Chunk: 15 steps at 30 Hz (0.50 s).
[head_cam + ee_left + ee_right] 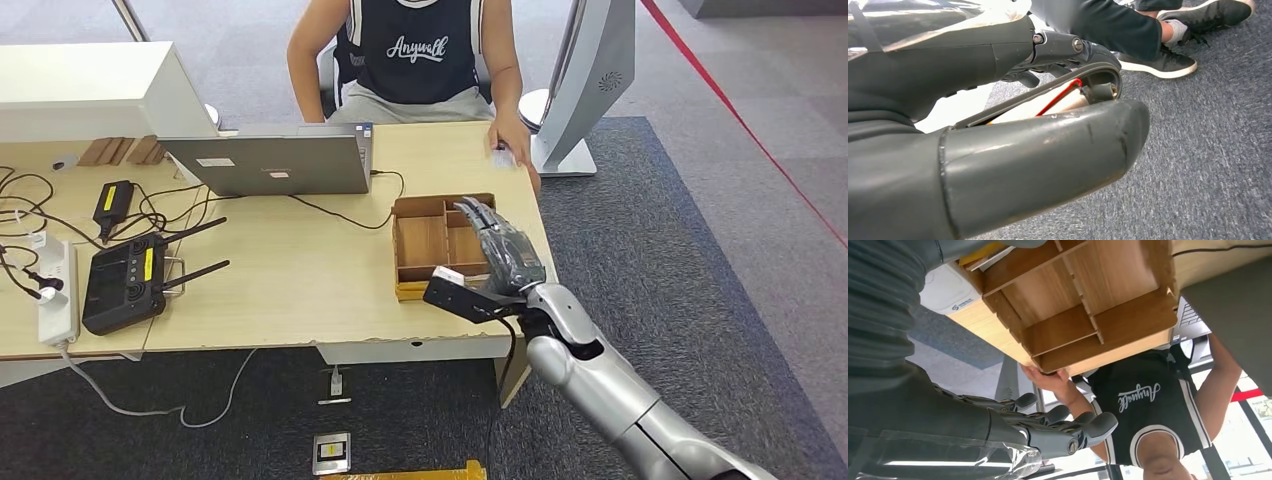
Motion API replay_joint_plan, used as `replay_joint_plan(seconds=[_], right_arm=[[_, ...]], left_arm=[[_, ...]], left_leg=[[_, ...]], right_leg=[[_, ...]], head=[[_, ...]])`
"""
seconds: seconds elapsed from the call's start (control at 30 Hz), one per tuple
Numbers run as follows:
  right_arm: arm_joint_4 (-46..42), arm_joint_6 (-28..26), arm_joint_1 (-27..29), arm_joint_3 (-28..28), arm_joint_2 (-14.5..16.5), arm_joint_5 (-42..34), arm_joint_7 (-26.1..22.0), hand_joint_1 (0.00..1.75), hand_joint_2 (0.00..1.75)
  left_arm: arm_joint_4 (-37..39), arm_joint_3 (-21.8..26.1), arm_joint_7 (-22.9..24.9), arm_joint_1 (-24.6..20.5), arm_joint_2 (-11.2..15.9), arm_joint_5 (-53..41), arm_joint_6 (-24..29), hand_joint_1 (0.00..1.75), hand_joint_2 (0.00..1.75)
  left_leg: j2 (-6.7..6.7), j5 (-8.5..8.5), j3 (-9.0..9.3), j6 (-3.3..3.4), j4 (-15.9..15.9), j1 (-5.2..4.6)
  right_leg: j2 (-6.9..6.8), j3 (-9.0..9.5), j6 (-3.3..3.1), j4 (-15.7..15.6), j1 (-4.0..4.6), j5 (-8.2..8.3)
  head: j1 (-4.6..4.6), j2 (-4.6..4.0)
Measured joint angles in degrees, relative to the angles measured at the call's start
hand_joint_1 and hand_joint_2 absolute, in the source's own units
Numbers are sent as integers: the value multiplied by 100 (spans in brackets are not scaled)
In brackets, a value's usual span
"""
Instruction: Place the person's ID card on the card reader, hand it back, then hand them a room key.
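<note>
The right hand (pixel 500 250) hovers over the wooden tray (pixel 425 240) with fingers extended, grasping nothing. The ID card (pixel 503 157) lies well apart, under the person's hand (pixel 512 140), mostly hidden. The left hand is open and empty.

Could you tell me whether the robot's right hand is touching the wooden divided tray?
No: in the head view the right hand overlaps the wooden divided tray, but hovers clear above it.

Right arm (pixel 610 385): silver shell segs, black joint at wrist w/ black camera block. Right hand (pixel 505 250): dark grey, ribbed cover, clear plastic film over back. Left hand (pixel 998 150): thick grey thumb, scuffed; silver screws at finger pivot, thin red cable along dark band. Person (pixel 420 55): dark sleeveless jersey, white trim, "Anywalk" script; grey shorts.
</note>
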Motion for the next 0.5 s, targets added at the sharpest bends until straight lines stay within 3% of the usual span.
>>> replay_joint_plan(seconds=[0.5], right_arm=[[111, 252, 10, 286, 127, -32, -5, 0, 175]], left_arm=[[0, 0, -9, 0, 0, -31, 17, 0, 0]], left_leg=[[0, 0, 1, 0, 0, 0]], right_leg=[[0, -1, 0, 0, 0, -1]], head=[[0, 0]])
